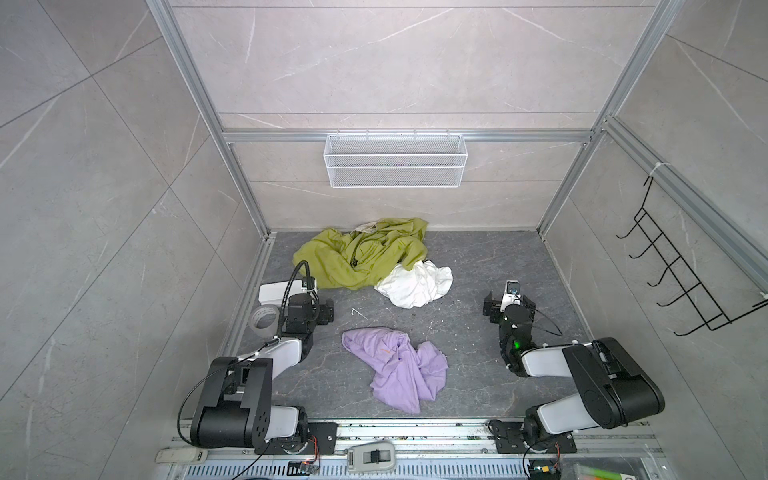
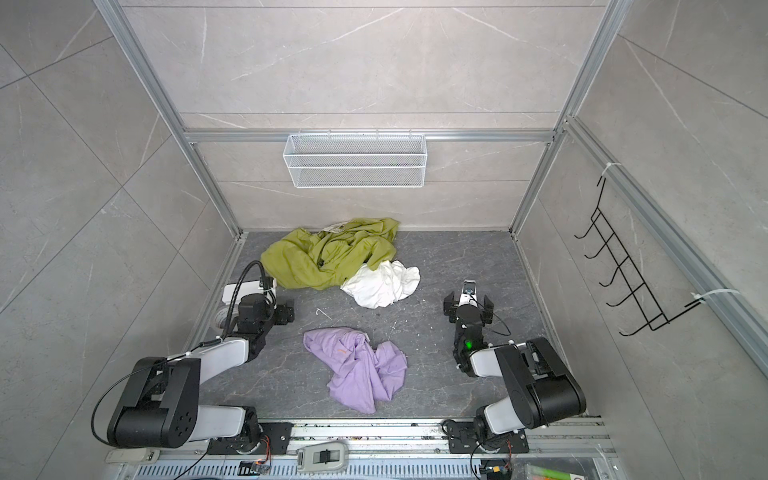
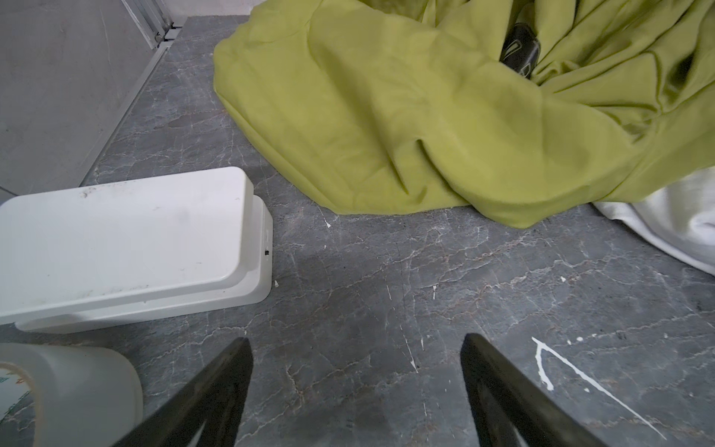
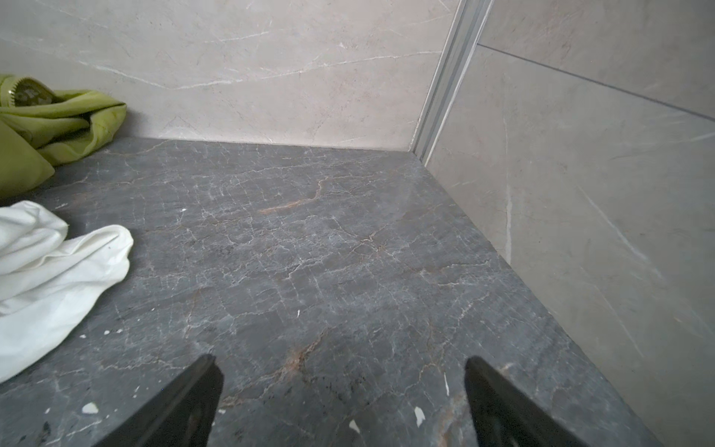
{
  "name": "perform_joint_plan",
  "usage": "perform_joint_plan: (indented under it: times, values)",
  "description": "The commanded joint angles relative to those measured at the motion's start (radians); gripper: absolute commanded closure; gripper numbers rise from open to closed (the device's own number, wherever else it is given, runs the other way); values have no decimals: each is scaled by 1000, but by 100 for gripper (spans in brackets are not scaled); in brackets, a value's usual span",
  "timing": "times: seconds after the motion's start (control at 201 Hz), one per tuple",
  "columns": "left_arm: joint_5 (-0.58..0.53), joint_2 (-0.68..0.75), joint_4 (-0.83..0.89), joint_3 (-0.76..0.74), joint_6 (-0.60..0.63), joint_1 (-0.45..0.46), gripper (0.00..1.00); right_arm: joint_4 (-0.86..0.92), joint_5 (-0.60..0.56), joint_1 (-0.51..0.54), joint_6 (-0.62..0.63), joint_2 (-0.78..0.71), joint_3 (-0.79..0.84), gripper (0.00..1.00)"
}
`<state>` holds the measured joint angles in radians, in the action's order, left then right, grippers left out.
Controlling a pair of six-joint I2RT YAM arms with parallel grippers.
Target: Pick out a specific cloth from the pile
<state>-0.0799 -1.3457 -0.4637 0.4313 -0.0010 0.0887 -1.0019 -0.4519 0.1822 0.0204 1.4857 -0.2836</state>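
The lilac cloth (image 1: 395, 368) (image 2: 358, 365), with a small orange mark, lies crumpled on the dark floor near the front, between the two arms and apart from the pile. The pile sits at the back: an olive-green garment (image 1: 359, 257) (image 3: 406, 116) (image 4: 58, 116) with a white garment (image 1: 415, 284) (image 4: 46, 271) against its right side. My left gripper (image 1: 311, 307) (image 3: 356, 348) stands open over bare floor, left of the cloth and just short of the green garment. Over bare floor at the right, my right gripper (image 1: 510, 305) (image 4: 340, 367) is open and empty.
A white box (image 1: 276, 291) (image 3: 127, 247) and a tape roll (image 1: 264, 320) (image 3: 69, 387) sit by the left wall beside my left gripper. A white mesh basket (image 1: 395, 160) hangs on the back wall and a black hook rack (image 1: 685, 270) on the right wall.
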Motion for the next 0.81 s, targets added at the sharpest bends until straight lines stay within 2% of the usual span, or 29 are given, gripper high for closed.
perform_joint_plan:
  times: [0.0, 0.05, 0.115, 0.174, 0.219, 0.339, 0.473, 0.802]
  values:
    - [33, 71, -31, -8, 41, -6, 12, -79, 132, -77, -77, 64, -16, 0]
    - [23, 65, -41, -9, 56, -5, 12, 111, 163, -80, -102, 15, -57, 0]
    - [10, 36, -76, -8, 69, -7, 12, 6, 162, -84, -87, 52, -40, 0]
    - [-11, -11, -130, -10, 96, -9, 12, 77, 164, -84, -100, 25, -50, 0]
    - [-33, -43, -172, -7, 110, -11, 12, 48, 158, -84, -94, 37, -46, 0]
    - [-55, -94, -207, -1, 43, -69, 11, 53, 155, -84, -96, 34, -45, 0]
    - [-34, -152, -360, -60, -20, -131, 11, 45, 154, -83, -93, 36, -44, 0]
    - [-32, -158, -369, -60, -21, -132, 1, 48, 156, -84, -93, 37, -48, 0]
